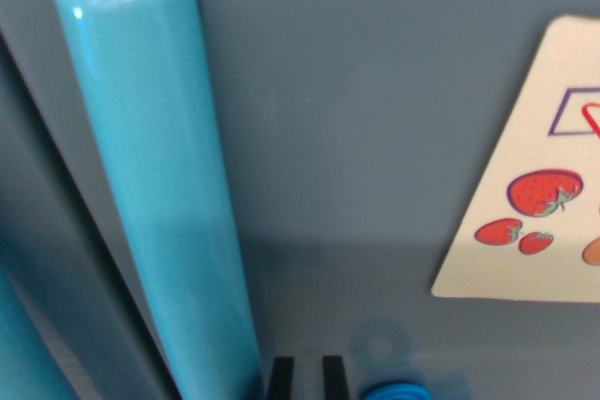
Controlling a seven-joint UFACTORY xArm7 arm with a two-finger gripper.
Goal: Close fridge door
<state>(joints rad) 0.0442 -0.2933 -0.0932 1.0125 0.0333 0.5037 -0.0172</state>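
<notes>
**Wrist camera close against the fridge door, beside its handle**

Wrist view. The grey-blue fridge door fills nearly the whole frame, so the camera sits very near its face. A glossy turquoise handle runs from the top of the frame down to the bottom edge, leaning slightly toward the wrist view's right as it descends. A dark seam follows the handle on the wrist view's left, and a second turquoise bar shows in the lower left corner. A cream card printed with strawberries lies flat on the door at the wrist view's right. Of the gripper, only two dark fingertips rise at the bottom edge, set narrowly apart with nothing visible between them; they stand just beside the handle's lower end. Whether they touch the door cannot be told.

Judgement: the seam looks narrow, so the door appears nearly or fully closed. A steady push square to the panel, beside the handle, would seat it without slipping.
</notes>
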